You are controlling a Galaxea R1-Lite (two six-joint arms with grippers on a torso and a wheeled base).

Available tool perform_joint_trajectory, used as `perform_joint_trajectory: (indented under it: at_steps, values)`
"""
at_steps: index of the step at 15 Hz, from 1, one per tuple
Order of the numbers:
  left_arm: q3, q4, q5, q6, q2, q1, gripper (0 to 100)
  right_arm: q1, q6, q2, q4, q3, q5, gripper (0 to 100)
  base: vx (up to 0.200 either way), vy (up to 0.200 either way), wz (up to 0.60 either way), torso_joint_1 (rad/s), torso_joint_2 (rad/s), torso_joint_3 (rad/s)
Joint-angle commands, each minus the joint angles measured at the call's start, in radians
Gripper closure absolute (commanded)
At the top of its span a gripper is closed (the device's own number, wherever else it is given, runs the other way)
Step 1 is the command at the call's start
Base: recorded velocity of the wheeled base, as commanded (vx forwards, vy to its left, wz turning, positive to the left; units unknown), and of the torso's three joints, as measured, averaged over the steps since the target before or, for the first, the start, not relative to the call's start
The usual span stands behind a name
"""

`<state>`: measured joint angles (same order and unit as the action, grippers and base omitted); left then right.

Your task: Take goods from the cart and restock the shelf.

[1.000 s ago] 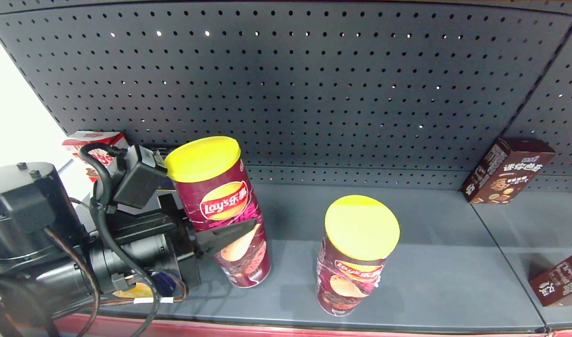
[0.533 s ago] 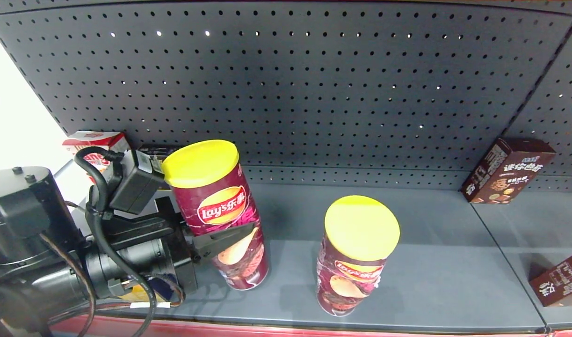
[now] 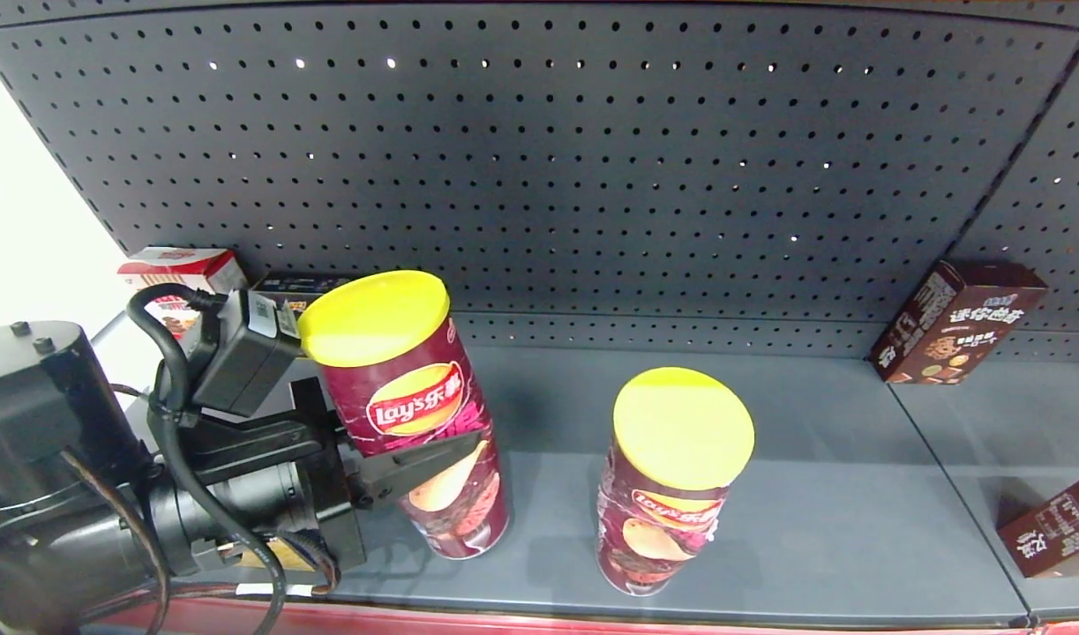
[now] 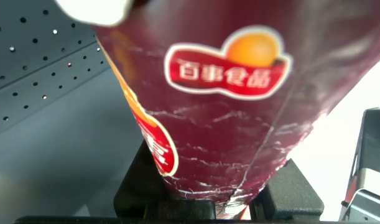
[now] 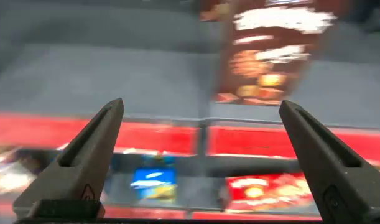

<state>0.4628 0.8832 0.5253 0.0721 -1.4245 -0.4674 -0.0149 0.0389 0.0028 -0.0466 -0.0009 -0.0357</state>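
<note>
The left hand pinches a chip can around its lower middle, one dark finger lying across the front of the maroon wall and the other hidden behind it. This can has a yellow lid and leans a little, its top tipped away from the second chip can, which stands upright and free on the grey shelf. The two cans are near each other but apart, the gripped one to the left of the second chip can and slightly farther back. Whether the gripped can's base touches the shelf board or hangs just above it cannot be told. In the left wrist view the maroon wall rises between the two black fingers, pressed against both. Behind the second chip can runs a dark pegboard. Well to the right of that can a brown box stands upright by the pegboard, and nearer the front edge, also to its right, a second brown box is cut off by the frame. Far to its left, past the gripped can, a red and white box and a flat dark box sit at the pegboard's foot. The right hand is spread wide and pinches nothing; beyond its fingers lie a blurred carton and a red strip.
</note>
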Motion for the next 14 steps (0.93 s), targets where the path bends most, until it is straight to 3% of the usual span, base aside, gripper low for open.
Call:
perform_joint_trajectory:
  at_steps: [1,4,6,8,11,14]
  values:
    - [0.000,0.000,0.002,0.000,0.001,0.001,100,0.000,-0.002,-0.003,0.013,0.001,-0.021,0,0.000,0.000,0.00,0.000,0.00,0.000]
    - [-0.009,0.002,0.002,0.005,0.002,-0.016,100,0.000,-0.016,-0.003,0.050,0.001,-0.004,0,0.000,0.000,0.00,0.000,0.00,0.000]
    - [0.007,-0.009,0.004,0.029,0.036,-0.048,100,0.000,-0.028,-0.003,0.050,0.001,0.008,0,0.000,0.000,0.00,0.000,0.00,0.000]
    - [0.013,-0.009,0.005,0.029,0.021,-0.036,100,0.000,-0.030,-0.003,0.050,0.001,0.008,0,0.000,0.000,0.00,0.000,0.00,0.000]
    - [0.106,0.008,0.035,0.023,-0.070,-0.010,100,0.000,-0.030,-0.003,0.050,0.001,0.008,0,0.000,0.000,0.00,0.000,0.00,0.000]
    - [0.260,-0.012,0.110,0.028,-0.175,0.015,100,0.000,-0.030,-0.003,0.050,0.001,0.008,0,0.000,0.000,0.00,0.000,0.00,0.000]
